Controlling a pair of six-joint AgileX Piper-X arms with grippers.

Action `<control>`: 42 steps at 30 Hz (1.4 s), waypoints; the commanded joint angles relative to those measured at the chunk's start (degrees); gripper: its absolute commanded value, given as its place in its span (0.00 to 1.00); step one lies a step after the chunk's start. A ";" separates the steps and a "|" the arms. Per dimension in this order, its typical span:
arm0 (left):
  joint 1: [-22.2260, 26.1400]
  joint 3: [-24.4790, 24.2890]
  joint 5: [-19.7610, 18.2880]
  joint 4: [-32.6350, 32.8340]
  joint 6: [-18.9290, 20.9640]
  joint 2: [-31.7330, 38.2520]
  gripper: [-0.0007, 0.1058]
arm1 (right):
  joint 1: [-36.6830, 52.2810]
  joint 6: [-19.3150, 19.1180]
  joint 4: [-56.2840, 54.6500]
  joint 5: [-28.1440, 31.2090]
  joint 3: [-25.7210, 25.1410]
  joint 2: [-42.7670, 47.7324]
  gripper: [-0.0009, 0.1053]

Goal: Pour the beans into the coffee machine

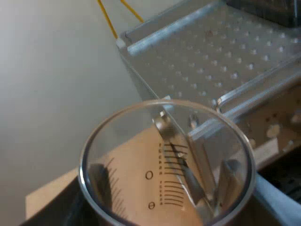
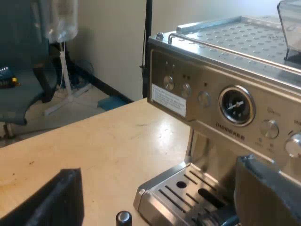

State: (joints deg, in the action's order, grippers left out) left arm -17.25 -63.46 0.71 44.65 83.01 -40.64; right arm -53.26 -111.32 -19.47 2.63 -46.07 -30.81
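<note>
Well, the left wrist view looks down into the measuring glass. My left gripper is closed on it, one finger on each side, and holds it up in the air by a corner of the espresso machine, level with its bumpy metal top. I can see right through the glass to the tabletop. The dark bean hopper stands at the far edge of that top, well apart from the glass. Black lines and tiny marks run up the glass wall. Two look like round zeros, and the rest I cannot read.

The right wrist view shows the machine's front. My right gripper is wide open and holds nothing. It hangs low over the tabletop, near the drip tray. Small letters under a round dial begin HOME, but I cannot tell how they end. A white sticker near the front's corner has writing too small to read. A little shiny-topped thing stands by the tray's corner.
</note>
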 commanded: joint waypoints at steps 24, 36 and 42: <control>0.26 29.16 -5.71 -20.33 15.84 11.97 0.18 | -0.08 4.25 0.32 -5.32 -0.45 -11.16 0.65; 16.11 34.86 -17.25 -25.60 15.71 11.97 0.18 | -0.08 6.18 2.76 -6.31 0.91 -12.47 0.65; 23.43 39.14 -24.18 -31.24 15.56 10.31 0.18 | -0.08 7.65 9.03 -6.31 5.32 -12.47 0.65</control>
State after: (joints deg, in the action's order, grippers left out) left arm 6.12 -24.13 -22.39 14.92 98.30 -30.33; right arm -53.26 -103.88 -11.66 -3.31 -40.56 -43.35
